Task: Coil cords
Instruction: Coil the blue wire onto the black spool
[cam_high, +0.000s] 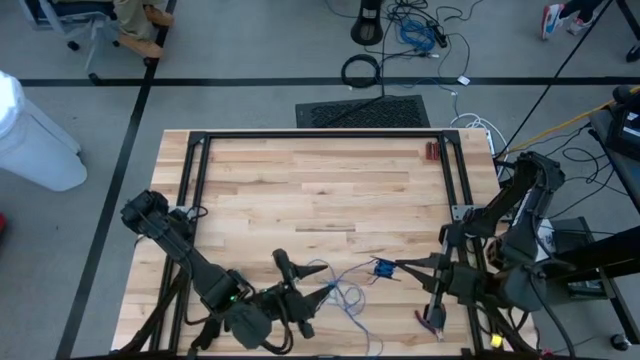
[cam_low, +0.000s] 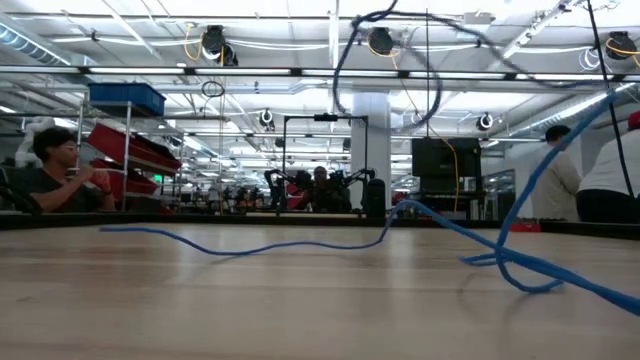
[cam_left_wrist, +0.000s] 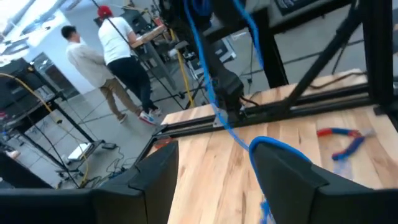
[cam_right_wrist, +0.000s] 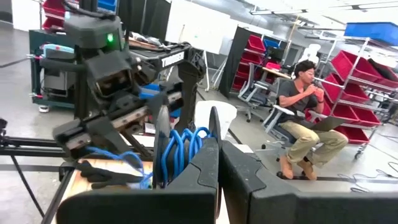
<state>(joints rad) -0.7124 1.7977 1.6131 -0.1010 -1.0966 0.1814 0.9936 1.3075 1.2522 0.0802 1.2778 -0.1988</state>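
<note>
- Blue cord (cam_high: 345, 290) hangs partly coiled, partly loose, above the bench (cam_high: 320, 190) near its front edge, between the two grippers.
- Long axis runs roughly left–right; loops bunch at the left gripper (cam_high: 318, 296), and a small wound bundle of the cord is at the right gripper (cam_high: 402, 266).
- Left gripper: fingers (cam_left_wrist: 283, 174) spread apart, a strand of cord draped over one finger, not pinched.
- Right gripper: fingers pressed together, tip at the wound bundle; a grip on it cannot be told.
- Red-handled pliers (cam_high: 432, 320) lie at the bench's front right.
</note>
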